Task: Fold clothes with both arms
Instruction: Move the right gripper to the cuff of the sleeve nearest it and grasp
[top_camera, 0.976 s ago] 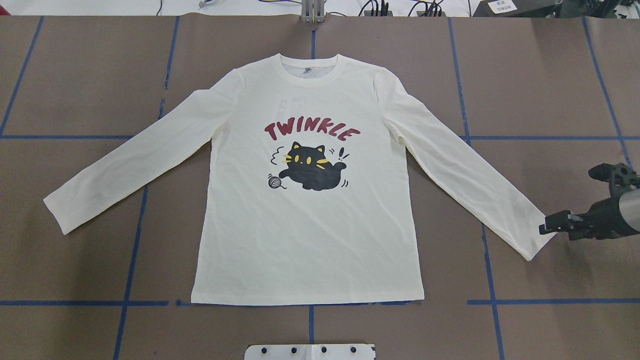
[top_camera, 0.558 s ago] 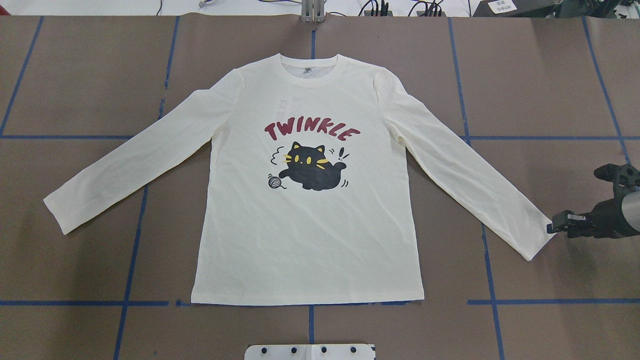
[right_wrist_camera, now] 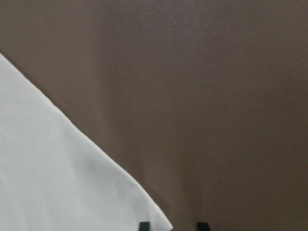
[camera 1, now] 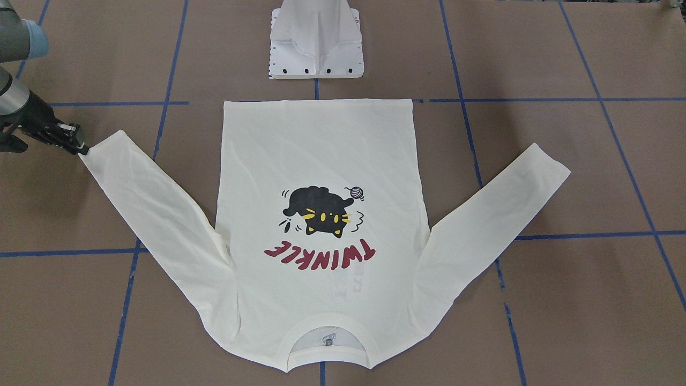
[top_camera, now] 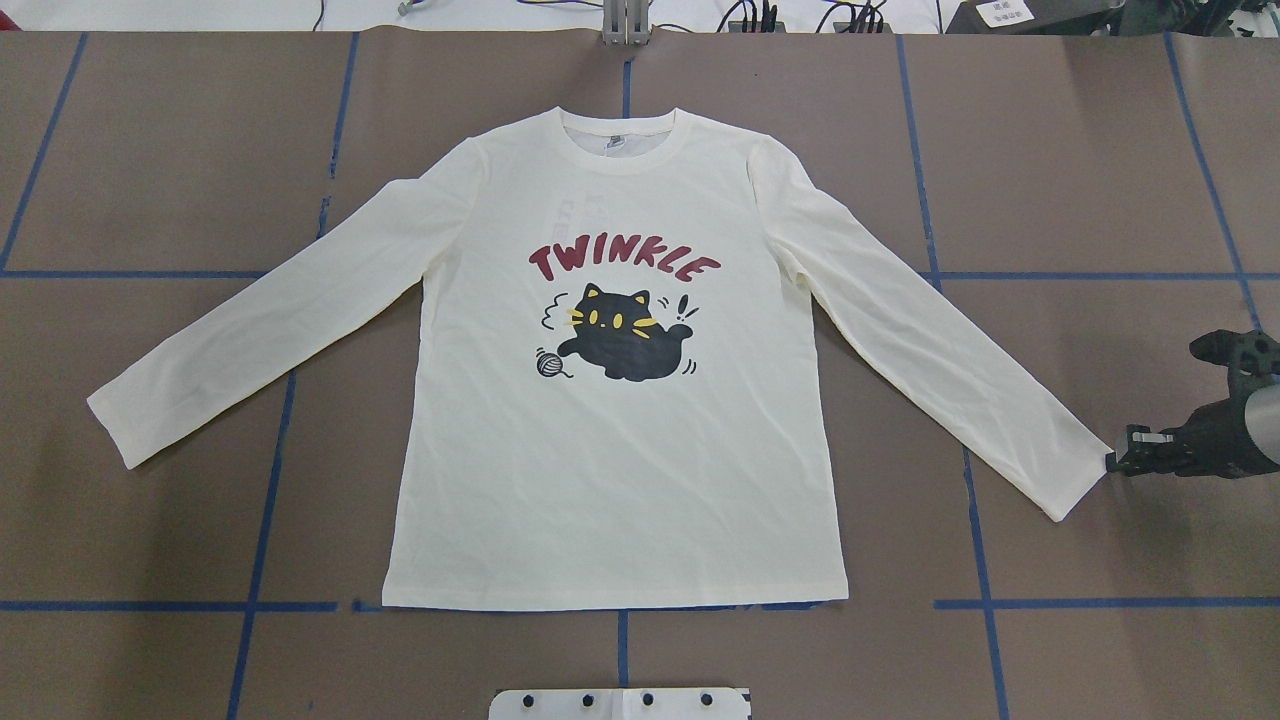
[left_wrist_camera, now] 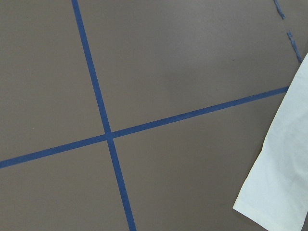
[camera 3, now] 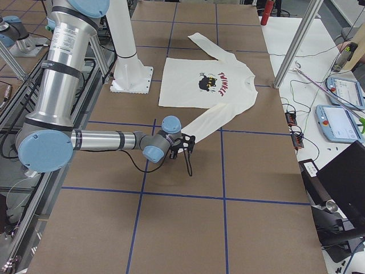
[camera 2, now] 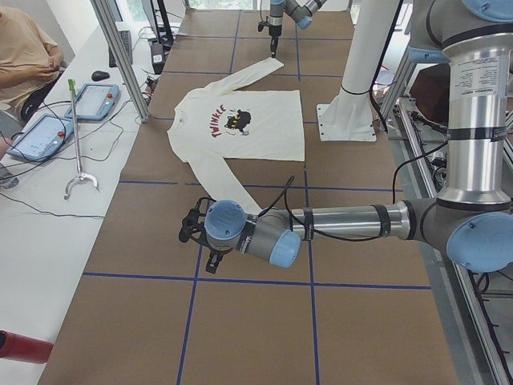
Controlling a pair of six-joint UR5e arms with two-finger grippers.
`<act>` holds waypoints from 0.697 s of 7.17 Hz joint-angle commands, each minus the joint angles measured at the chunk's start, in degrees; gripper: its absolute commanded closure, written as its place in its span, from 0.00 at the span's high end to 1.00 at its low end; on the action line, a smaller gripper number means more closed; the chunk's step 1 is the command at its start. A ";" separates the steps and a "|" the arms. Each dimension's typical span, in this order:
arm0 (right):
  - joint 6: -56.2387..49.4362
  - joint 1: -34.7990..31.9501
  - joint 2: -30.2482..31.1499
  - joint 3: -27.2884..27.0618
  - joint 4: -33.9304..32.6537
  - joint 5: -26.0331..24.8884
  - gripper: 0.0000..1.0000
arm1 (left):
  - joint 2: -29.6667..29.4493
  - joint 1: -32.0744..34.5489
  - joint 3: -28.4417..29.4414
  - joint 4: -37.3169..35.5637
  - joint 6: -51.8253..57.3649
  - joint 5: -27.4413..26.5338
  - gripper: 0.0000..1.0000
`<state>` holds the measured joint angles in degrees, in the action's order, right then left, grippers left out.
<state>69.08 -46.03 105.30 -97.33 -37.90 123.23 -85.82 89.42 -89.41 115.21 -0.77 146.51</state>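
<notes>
At the tips of the black two-finger right gripper [top_camera: 1113, 463], standing apart and straddling the cuff corner [right_wrist_camera: 161, 222] of the flat cream long-sleeved cat-print T-shirt [top_camera: 620, 480]. Left gripper [camera 2: 208, 258], near the other cuff [left_wrist_camera: 272, 209]: opening impossible to tell.

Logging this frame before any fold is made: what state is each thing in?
T-shirt: flat, unfolded, print up, sleeves spread.
Right gripper: closing, at one cuff corner.
Left gripper: near the other cuff; open or shut, cannot tell.
</notes>
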 commanded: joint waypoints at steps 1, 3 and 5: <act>0.00 0.15 -1.58 0.38 -0.16 0.43 0.00 | 0.73 0.05 -0.06 0.54 0.15 0.00 1.00; -0.09 -2.03 -2.29 -0.57 -0.33 2.61 0.00 | 1.53 0.06 0.81 3.44 -0.20 0.09 1.00; 0.61 -4.07 -5.36 -8.19 -4.52 6.49 0.00 | 1.53 0.05 0.90 3.35 -2.12 3.14 1.00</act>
<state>69.28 -49.27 101.45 -101.14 -39.66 128.25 -84.39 89.44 -88.70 118.30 -1.65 147.55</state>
